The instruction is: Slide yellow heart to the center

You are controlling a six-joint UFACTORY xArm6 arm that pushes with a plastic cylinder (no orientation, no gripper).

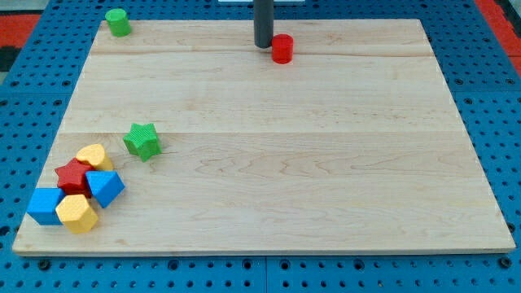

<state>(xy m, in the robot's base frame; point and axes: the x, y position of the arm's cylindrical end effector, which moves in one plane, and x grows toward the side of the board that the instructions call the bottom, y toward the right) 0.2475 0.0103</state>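
The yellow heart lies near the board's left edge, at the upper end of a cluster of blocks in the view's bottom left. My tip is at the view's top middle, far from the heart, just left of a red cylinder and close to touching it. The rod rises out of the view's top.
Around the heart: a red star, a blue triangle-like block, a blue cube, a yellow hexagon. A green star sits just up-right of the cluster. A green cylinder is at the top left corner. The wooden board lies on a blue pegboard.
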